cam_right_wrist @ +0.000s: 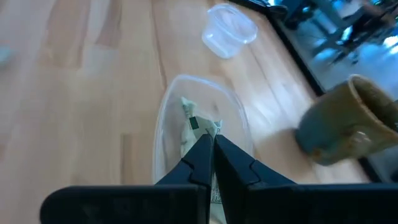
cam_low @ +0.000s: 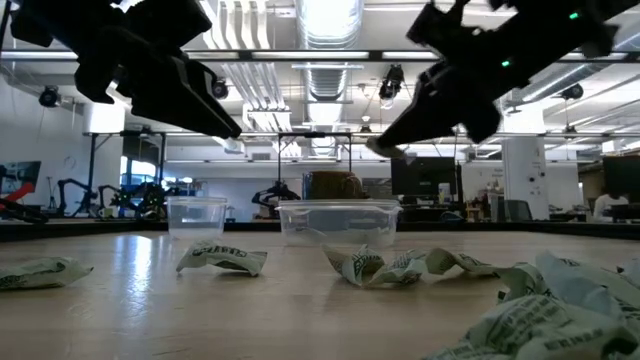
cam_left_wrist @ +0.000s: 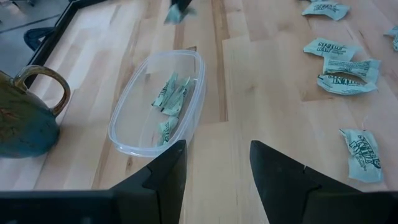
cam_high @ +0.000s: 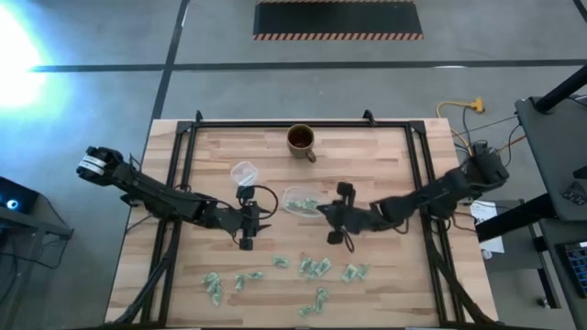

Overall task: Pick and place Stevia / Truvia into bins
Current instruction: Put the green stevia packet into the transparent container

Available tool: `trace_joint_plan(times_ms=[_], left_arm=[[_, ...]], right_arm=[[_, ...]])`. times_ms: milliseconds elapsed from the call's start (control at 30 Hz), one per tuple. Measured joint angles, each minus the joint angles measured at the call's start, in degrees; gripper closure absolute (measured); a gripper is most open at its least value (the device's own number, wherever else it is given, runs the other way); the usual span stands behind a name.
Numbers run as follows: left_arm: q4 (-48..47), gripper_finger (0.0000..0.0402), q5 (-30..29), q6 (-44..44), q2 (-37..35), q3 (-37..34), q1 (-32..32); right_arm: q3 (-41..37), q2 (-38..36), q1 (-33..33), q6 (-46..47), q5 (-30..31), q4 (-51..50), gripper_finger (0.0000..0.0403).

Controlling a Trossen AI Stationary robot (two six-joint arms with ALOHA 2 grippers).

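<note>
Wooden desk: light, limp Truvia sachets near the bin; pinch an edge. Left claw open, right claw closed, holding a sachet.

You can see dark green print on the sachets, but none of it reads as clear words in any view. The tub, mug and cup carry no lettering you can make out. No numbers or signs are legible.
</note>
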Motion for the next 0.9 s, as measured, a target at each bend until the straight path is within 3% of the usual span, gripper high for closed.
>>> trace_joint_plan(times_ms=[167,567,900], left_arm=[[0.11,0.0242,0.01,0.00,0.00,0.01,0.00],[0.40,0.0242,0.01,0.00,0.00,-0.21,0.00],[0.62,0.0242,0.03,-0.05,0.00,-0.23,-0.02]], right_arm=[[0.02,2.11,-5.77,-0.70,-8.67,5.11,0.0394],[0.11,4.49,-10.50,-1.18,-12.74,6.06,0.0388],[0.11,4.53,-10.57,-1.43,-12.79,6.03,0.0287]])
